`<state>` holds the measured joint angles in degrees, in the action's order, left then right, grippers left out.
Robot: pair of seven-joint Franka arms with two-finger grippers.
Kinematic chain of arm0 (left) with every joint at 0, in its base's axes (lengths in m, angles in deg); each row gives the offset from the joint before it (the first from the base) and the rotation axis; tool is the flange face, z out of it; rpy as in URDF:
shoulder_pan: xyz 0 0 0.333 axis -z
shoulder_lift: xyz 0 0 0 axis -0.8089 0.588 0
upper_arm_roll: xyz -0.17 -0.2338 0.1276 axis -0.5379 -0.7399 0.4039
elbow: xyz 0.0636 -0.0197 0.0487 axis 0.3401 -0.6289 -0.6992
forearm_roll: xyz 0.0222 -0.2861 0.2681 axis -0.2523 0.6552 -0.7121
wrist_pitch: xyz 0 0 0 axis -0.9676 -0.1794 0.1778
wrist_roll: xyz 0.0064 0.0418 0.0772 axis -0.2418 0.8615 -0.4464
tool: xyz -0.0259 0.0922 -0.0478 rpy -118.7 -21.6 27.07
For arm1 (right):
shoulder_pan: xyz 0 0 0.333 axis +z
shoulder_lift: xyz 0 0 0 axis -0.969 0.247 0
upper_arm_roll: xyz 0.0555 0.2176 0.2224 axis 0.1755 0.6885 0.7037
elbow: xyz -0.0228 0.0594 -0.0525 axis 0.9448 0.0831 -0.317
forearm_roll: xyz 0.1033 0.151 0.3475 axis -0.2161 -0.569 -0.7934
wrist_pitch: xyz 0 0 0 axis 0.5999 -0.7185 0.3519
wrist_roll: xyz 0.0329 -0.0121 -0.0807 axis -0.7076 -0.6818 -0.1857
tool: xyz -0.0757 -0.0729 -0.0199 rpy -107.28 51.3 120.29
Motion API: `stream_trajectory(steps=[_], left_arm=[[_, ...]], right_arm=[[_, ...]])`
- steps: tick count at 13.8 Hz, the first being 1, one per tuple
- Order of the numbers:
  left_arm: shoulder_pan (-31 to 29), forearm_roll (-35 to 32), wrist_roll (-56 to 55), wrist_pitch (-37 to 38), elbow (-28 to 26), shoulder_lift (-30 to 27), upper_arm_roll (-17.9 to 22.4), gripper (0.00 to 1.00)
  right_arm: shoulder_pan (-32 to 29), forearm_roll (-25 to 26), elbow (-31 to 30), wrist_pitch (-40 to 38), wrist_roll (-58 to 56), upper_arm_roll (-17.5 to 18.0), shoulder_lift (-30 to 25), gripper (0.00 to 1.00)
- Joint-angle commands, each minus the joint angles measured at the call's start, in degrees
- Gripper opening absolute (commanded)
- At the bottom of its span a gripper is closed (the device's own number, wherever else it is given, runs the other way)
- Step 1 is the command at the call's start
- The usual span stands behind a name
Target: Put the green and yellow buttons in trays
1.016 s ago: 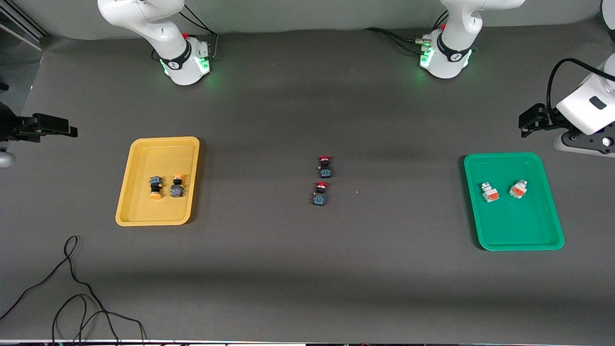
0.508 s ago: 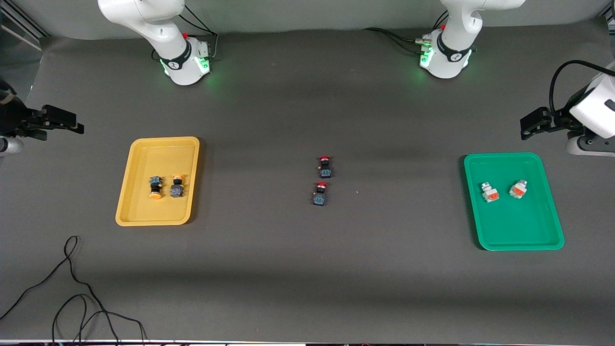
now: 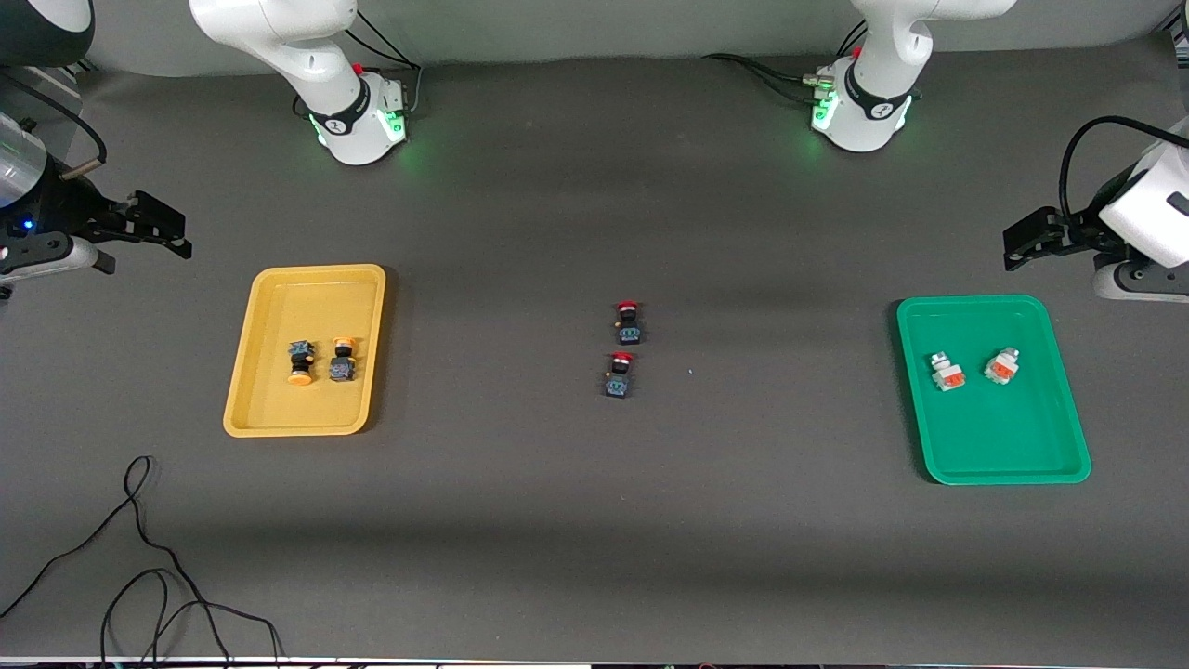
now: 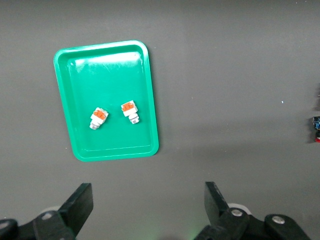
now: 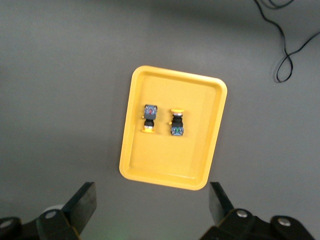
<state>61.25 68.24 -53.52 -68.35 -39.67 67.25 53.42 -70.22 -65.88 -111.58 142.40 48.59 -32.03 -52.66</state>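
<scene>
Sorting is judged complete: yellow-capped buttons are seen in the yellow tray under the wide-open, empty right gripper; orange-faced blocks in the green tray under the equally open left gripper. Only parking of both arms is called for.

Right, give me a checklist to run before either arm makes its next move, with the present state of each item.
1. Two yellow-capped buttons inside the yellow tray: ok.
2. Two whitish-grey buttons inside the green tray: ok.
3. Two red-capped buttons on the bare table between the trays, in neither tray: ok.
4. Left gripper open, holding nothing, off the green tray: ok.
5. Right gripper open, holding nothing, off the yellow tray: ok.
</scene>
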Motion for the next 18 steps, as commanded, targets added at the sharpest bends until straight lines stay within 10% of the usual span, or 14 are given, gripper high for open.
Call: stream_trajectory(steps=[1,9,18], left_arm=[[1.34,0.53,-1.6,0.53,0.03,-1.77,0.47,0.99],[1.26,0.53,-1.6,0.45,0.03,-2.39,0.47,0.99],[1.08,0.44,-2.04,0.89,-0.05,-2.82,0.64,0.99]], right_arm=[[0.93,1.38,3.64,0.53,0.85,0.88,2.73,1.0],[0.93,2.08,18.76,-8.17,1.11,0.97,10.72,1.0],[2.96,4.01,11.39,-6.95,0.41,0.35,7.39,1.0]])
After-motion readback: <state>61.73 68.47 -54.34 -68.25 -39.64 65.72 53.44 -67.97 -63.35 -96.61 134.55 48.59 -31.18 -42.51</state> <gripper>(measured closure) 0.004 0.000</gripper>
